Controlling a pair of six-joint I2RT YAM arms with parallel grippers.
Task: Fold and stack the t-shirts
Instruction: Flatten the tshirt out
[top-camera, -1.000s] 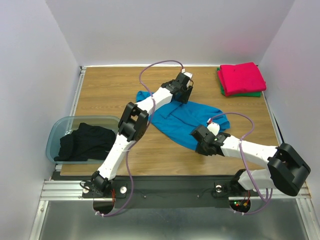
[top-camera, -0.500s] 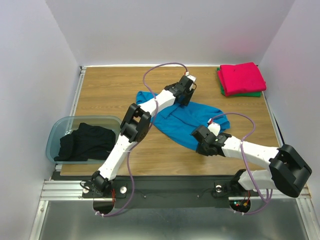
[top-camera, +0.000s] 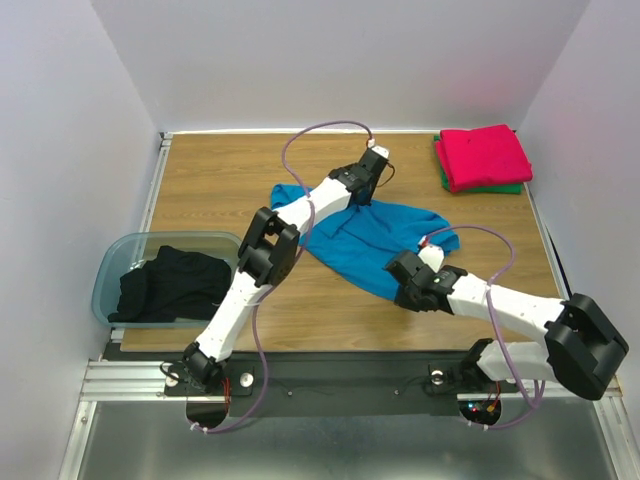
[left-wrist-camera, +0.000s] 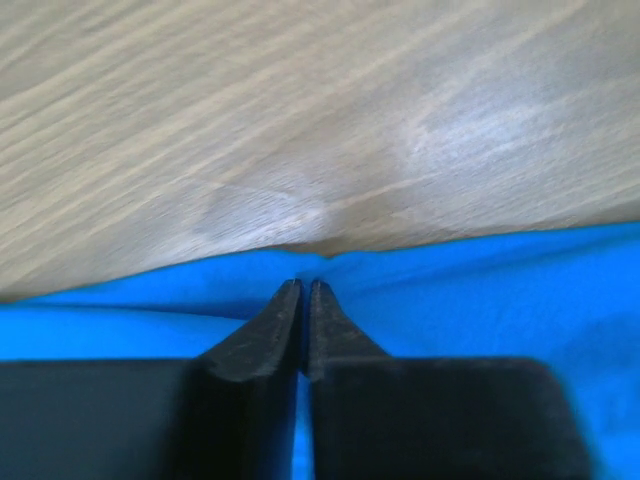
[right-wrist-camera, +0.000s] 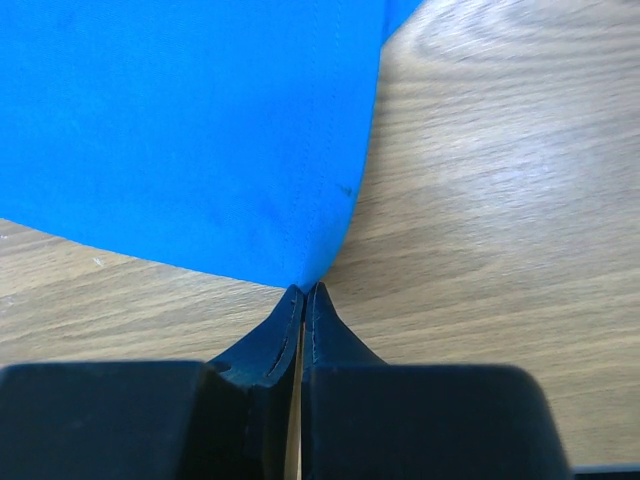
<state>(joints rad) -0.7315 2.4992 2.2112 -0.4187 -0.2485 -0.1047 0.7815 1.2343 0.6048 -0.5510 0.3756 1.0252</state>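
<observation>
Plastic bin (top-camera: 108, 268): translucent blue-grey, at the near left edge of the table (top-camera: 220, 170), beside the left arm's lower link.
Black t-shirt (top-camera: 170, 285): crumpled loosely inside the bin, not folded.
Right gripper (right-wrist-camera: 303, 292): low over the wood at the near right edge of the blue cloth. Its jaws are pressed together on a corner of the hem, and the cloth draws to a point right at the tips.
Blue t-shirt (top-camera: 375, 235): bright blue, spread unfolded and slightly rumpled at mid-table. It runs at a slant from far left to near right, between the two grippers, and is held at two opposite edges.
Left gripper (left-wrist-camera: 304, 288): reaches over the shirt to its far edge. Its fingers are pinched almost together there, with the blue hem puckered at the tips and bare wood beyond.
Red-pink t-shirt (top-camera: 485, 155): folded into a neat rectangle in the far right corner, well apart from the blue one.
Green t-shirt (top-camera: 495, 188): folded, lying directly under the red-pink one. Only a thin strip shows along the near and left sides of the stack.
</observation>
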